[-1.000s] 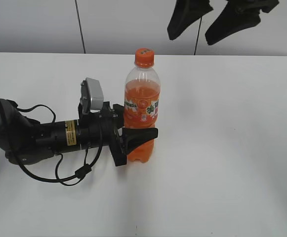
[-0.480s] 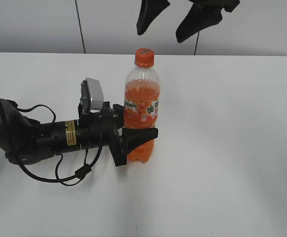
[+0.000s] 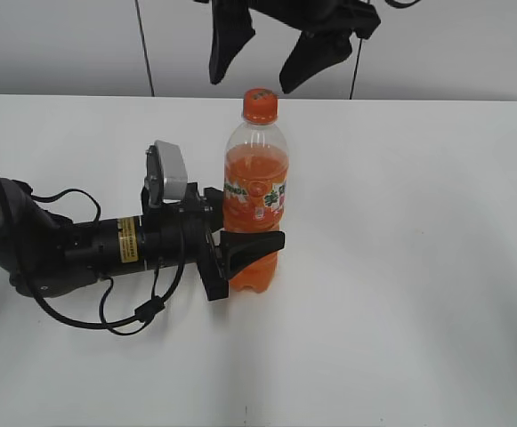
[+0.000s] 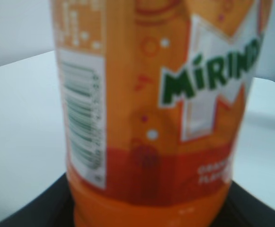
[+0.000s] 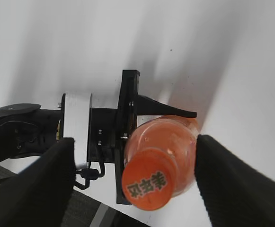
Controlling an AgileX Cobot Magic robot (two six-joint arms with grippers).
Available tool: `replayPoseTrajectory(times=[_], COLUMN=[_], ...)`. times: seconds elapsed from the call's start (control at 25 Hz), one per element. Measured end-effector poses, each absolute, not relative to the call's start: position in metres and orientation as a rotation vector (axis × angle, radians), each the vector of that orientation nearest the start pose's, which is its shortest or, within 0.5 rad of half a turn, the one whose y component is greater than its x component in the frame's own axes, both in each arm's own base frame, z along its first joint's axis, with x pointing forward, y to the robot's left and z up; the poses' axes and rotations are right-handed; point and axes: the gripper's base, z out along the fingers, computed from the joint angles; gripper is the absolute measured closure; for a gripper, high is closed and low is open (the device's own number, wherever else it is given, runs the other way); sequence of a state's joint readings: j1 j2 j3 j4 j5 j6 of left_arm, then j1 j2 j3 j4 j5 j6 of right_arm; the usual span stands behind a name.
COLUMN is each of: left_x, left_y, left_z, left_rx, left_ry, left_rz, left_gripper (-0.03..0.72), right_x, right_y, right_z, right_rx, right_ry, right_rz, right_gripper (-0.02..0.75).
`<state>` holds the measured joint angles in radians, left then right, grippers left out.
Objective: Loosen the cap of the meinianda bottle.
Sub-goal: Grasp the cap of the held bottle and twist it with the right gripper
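Tabletop (image 3: 436, 267): right fingers (image 3: 307, 58) now over cap (image 3: 260, 104)

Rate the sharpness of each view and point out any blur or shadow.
Exterior view: sharp, evenly lit, with the meinianda bottle crisp. Left wrist view: too close, so the label is soft. Right wrist view: the cap is fairly clear, the near fingers are dark blurs, and soft shadows streak the table.
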<state>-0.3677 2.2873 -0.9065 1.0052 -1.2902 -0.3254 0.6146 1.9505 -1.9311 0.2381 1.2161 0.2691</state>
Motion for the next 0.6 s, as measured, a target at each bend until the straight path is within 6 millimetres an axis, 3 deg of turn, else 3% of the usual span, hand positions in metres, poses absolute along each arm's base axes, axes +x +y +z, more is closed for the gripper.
replayPoseTrajectory(times=[0.6], left_x=[0.3068], left_y=[-0.1965], left_z=[0.0612], left_rx=[1.069], left_ry=[1.452], left_rz=[-0.995], left_gripper=[0.291], right_x=[0.3372], right_y=[0.2655], right_z=[0.3234], right_rx=[-0.467], right_ry=[2.778], right_rz=[0.523], right_gripper=[0.153])
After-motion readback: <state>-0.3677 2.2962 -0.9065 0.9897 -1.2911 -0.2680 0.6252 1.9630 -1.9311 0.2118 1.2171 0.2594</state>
